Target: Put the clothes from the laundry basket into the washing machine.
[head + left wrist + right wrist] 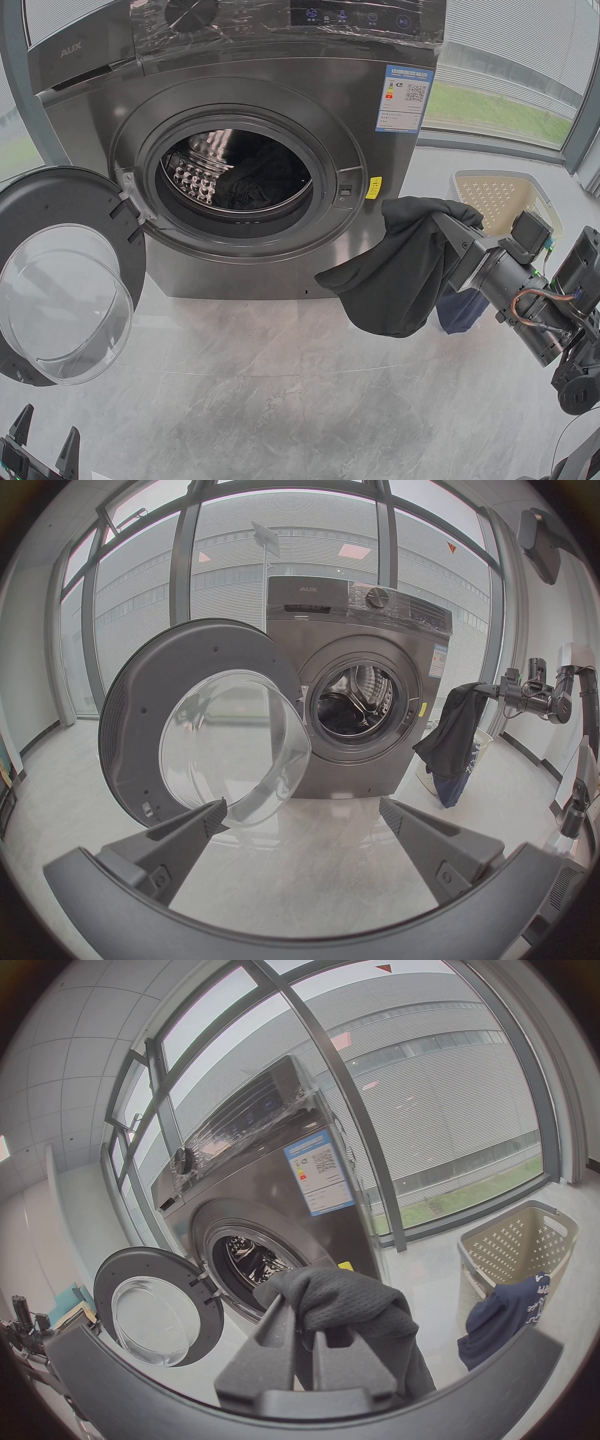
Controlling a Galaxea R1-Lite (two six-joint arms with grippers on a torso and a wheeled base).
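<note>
A grey washing machine (250, 81) stands ahead with its door (62, 275) swung wide to the left. Dark clothes lie inside the drum (250, 175). My right gripper (440, 219) is shut on a black garment (400, 275), which hangs in the air to the right of the machine's front, between the drum opening and the laundry basket (500, 194). In the right wrist view the black garment (350, 1304) bunches over the closed fingers (269, 1347). A navy garment (500, 1319) drapes over the beige basket (525, 1241). My left gripper (300, 824) is open, low at the left, with nothing in it.
The open door (200, 724) juts out over the floor on the left. Glass walls stand behind and to the right of the machine. Pale marble floor (281, 387) lies bare in front of the machine.
</note>
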